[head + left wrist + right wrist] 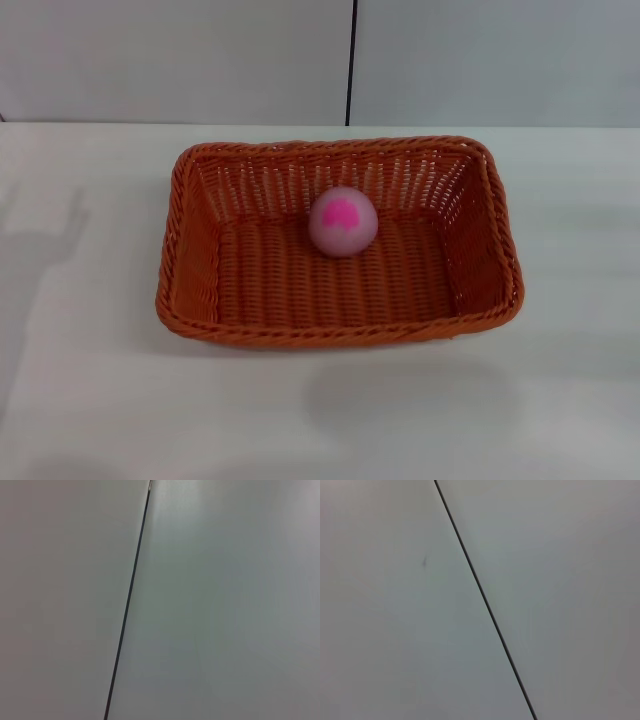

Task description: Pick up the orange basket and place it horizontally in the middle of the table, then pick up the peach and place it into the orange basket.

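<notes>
The orange basket (250,280) lies with its long side across the middle of the white table (90,400) in the head view. Inside it, toward the far wall, rests the peach (343,221), pale pink with a magenta patch on top. Neither gripper appears in any view. Both wrist views hold only a plain grey wall with a thin dark seam (129,600) (485,600).
A grey wall with a vertical dark seam (351,60) rises behind the table's far edge. Faint shadows fall on the tabletop at the left (40,230) and in front of the basket (410,400).
</notes>
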Robot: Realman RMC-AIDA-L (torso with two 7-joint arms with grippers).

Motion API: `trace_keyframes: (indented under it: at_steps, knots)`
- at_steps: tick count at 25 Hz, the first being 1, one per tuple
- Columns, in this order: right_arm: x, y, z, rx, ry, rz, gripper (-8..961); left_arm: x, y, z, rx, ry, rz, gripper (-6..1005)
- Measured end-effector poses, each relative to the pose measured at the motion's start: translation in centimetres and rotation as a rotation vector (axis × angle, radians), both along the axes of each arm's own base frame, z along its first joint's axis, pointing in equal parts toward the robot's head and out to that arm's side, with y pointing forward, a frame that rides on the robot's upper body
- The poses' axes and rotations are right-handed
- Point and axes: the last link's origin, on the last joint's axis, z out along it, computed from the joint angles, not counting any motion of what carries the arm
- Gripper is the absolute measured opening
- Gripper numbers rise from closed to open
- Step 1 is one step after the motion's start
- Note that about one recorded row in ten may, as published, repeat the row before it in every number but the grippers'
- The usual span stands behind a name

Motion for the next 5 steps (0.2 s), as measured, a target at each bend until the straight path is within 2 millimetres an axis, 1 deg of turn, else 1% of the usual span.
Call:
trace_keyframes:
  at_steps: [5]
  knots:
    - [0.0, 0.02, 0.04, 0.0, -0.001, 0.0, 527, 0.13, 0.31, -0.07, -0.004, -0.002, -0.002, 814]
